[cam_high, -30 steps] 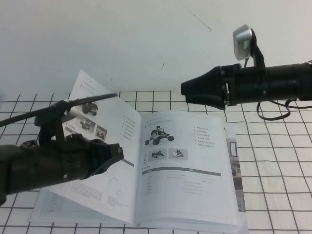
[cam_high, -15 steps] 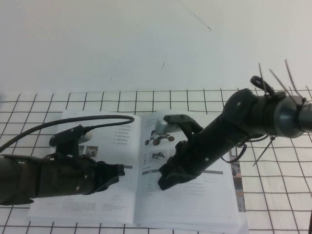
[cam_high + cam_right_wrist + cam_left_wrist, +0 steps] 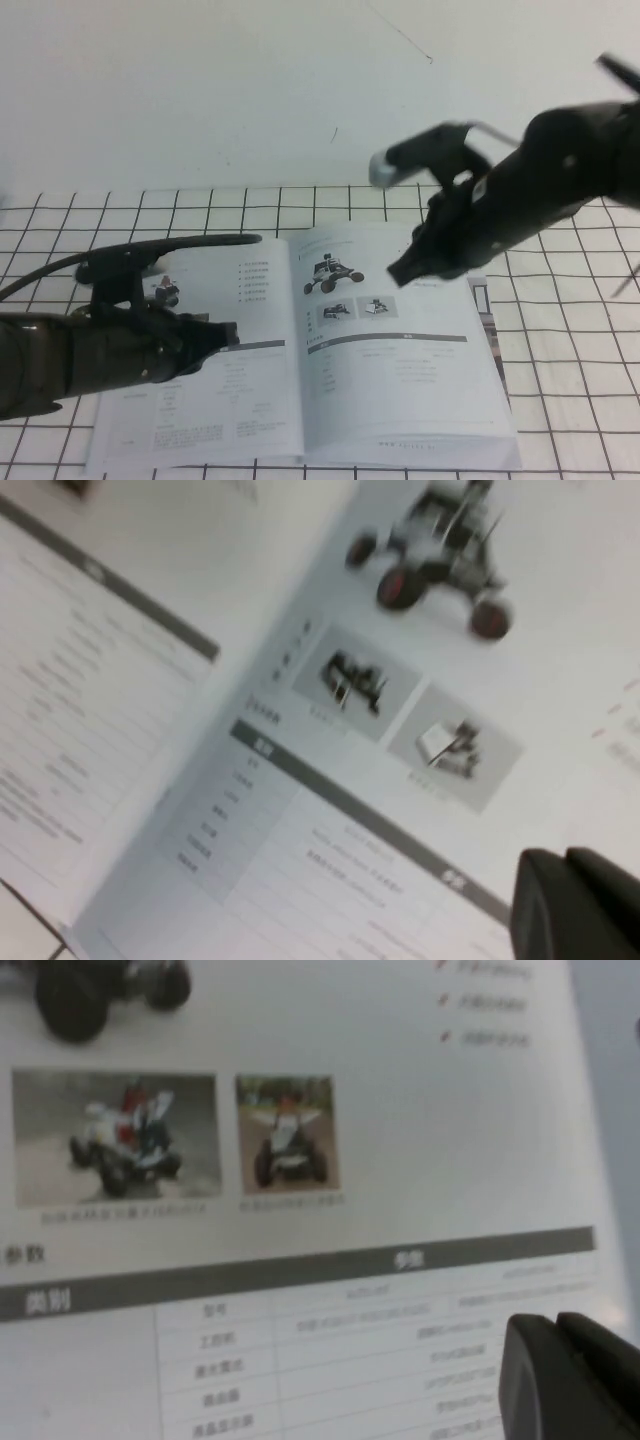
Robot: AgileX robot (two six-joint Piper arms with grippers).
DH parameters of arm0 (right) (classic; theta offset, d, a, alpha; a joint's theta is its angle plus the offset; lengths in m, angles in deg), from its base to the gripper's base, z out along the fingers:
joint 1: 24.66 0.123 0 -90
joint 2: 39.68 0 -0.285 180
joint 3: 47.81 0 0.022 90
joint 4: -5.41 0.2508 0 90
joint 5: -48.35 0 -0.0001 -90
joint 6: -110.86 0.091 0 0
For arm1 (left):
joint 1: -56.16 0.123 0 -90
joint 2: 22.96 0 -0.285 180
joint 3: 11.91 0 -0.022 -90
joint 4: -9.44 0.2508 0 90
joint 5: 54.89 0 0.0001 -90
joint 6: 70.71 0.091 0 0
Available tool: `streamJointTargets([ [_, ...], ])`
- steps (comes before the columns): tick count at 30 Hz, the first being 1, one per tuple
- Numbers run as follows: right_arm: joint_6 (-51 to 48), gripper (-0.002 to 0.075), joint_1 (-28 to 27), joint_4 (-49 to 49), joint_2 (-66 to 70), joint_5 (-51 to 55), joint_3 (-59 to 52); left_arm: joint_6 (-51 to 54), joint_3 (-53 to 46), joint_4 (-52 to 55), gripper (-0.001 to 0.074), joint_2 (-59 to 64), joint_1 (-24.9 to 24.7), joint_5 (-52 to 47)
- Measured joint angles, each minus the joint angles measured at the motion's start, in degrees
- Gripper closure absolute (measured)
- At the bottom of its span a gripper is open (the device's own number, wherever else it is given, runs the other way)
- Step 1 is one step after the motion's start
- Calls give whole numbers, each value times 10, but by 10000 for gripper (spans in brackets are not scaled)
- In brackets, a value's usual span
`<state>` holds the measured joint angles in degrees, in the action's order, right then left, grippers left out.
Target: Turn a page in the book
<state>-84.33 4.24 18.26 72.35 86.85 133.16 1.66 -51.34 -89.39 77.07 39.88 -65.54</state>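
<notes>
The book [image 3: 400,400] lies open and flat on the gridded table. Its left page [image 3: 250,400] rests flat, showing small vehicle photos [image 3: 115,1150] over a dark grey bar [image 3: 300,1270]. The right-hand sheet shows a dark wheeled rover [image 3: 328,275] [image 3: 440,545]. My left gripper [image 3: 228,333] [image 3: 556,1325] is shut with nothing in it, low over the left page beside the grey bar. My right gripper [image 3: 400,272] [image 3: 565,860] is shut and empty, hanging above the right-hand sheet's upper part, clear of the paper.
The table [image 3: 570,330] is white with a black grid. A plain white wall [image 3: 250,90] stands behind it. A black cable [image 3: 180,243] arches over my left arm. The book's front edge lies close to the table's near side.
The raised left page has dropped flat. My right arm swung down over the book, its gripper shutting, then lifted partway back. My left arm came down low over the page.
</notes>
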Motion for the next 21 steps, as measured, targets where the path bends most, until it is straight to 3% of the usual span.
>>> streamJointTargets([
  [4,15,723,0,-70,-145,24,0,14,0,0,738,-63,0,0],
  [11,142,723,0,-321,-398,151,-27,66,0,0,738,-234,0,10],
  [14,206,723,0,-380,-523,130,-106,142,0,0,738,-305,0,16],
  [21,423,723,0,-490,-858,5,-412,283,-1,0,738,-439,0,23],
])
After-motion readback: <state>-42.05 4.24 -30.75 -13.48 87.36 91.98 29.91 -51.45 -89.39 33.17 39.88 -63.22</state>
